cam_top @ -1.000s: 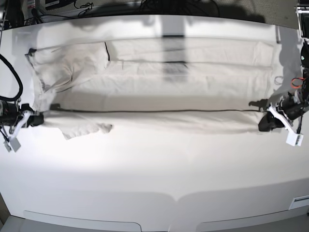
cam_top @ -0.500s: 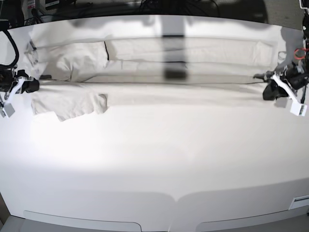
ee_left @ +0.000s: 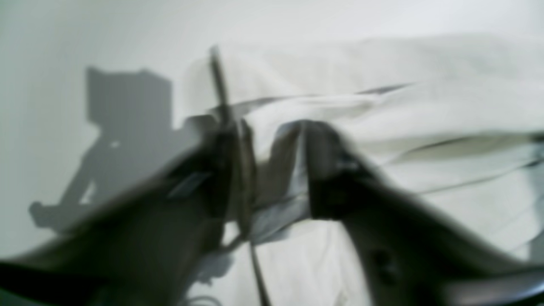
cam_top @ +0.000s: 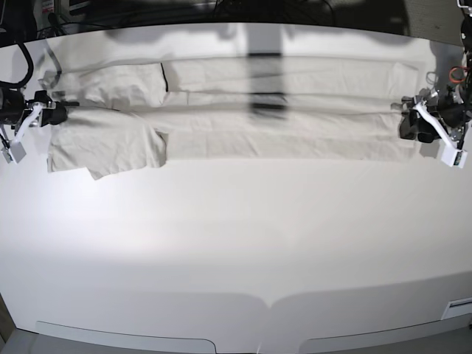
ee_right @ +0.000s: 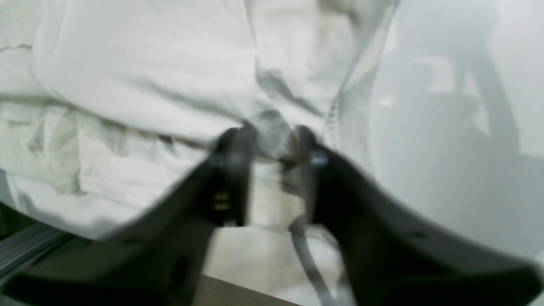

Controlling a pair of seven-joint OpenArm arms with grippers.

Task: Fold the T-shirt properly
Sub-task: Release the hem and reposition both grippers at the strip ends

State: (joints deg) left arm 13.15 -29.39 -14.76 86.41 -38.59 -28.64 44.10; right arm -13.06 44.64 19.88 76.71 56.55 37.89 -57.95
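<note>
The pale beige-grey T-shirt [cam_top: 280,110] lies stretched left to right across the far part of the white table, folded into a long band. One short sleeve [cam_top: 110,144] sticks out toward me at the left. My left gripper [cam_top: 408,122] is at the shirt's right end, opening to let go of a pinch of fabric [ee_left: 274,157]. My right gripper [cam_top: 57,112] is at the shirt's left end, opening to let go of fabric near a hem [ee_right: 272,131]. Both wrist views are blurred. The shirt fills much of each wrist view [ee_left: 425,68] [ee_right: 127,55].
The white tabletop [cam_top: 236,243] extends toward me in front of the shirt. Dark cables and equipment [cam_top: 74,9] sit beyond the table's far edge. A dark cable loops by the arm at the left [cam_top: 26,55]. The grippers' shadows fall on the table [ee_left: 114,140].
Both grippers have carried the shirt's near edge away from me toward the far side. The lifted edge now lies over the far part, and the left sleeve has settled flat.
</note>
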